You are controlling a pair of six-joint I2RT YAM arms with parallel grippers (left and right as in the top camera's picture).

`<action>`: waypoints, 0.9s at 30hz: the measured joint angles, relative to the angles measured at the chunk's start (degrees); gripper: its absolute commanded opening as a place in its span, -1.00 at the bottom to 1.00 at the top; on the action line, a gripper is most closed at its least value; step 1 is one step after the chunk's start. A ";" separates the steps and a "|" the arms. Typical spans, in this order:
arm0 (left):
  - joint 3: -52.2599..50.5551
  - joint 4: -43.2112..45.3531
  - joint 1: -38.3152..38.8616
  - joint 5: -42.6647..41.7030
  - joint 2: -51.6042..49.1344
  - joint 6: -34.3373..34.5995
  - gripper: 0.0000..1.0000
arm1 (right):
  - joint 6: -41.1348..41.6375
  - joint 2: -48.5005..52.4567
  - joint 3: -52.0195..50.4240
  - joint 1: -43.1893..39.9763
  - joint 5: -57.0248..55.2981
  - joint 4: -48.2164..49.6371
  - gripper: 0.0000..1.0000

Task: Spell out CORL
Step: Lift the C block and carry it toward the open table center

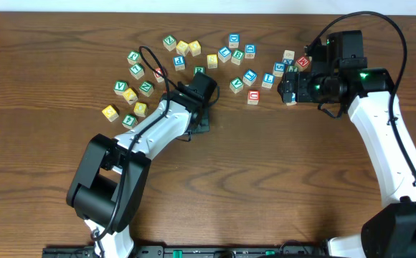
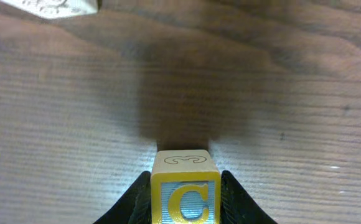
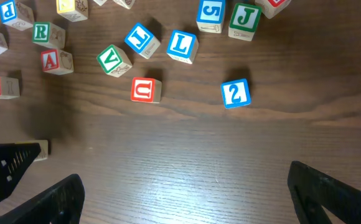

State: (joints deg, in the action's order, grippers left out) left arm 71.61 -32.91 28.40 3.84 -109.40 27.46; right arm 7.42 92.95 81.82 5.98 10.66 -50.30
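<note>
Block, yellow C on blue

**Left claw clamped, right claw spread wide over the desk**

The left arm reaches diagonally from the near edge toward the middle, elbow folded low and wrist tipped downward. The left claw has its dark fingers pressed against both sides of a C block. The right arm runs up the right side and turns inward at the wrist. The right claw faces left in the overhead view, its two fingers held far apart.
</note>
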 measured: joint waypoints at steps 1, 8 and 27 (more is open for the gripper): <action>-0.02 0.17 0.00 0.00 0.00 -0.42 -0.51 | 0.00 0.00 0.00 0.00 0.02 0.00 0.99; 0.00 1.22 0.00 0.02 0.00 -1.92 -0.51 | 0.00 0.00 0.00 0.00 0.02 0.00 0.99; 0.00 3.52 -1.73 0.00 -1.07 -2.03 -0.51 | 0.00 0.00 0.00 0.00 0.02 0.00 0.99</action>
State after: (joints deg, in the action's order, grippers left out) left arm 71.61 -29.39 26.68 3.84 -110.48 25.43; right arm 7.42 92.95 81.82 5.98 10.68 -50.30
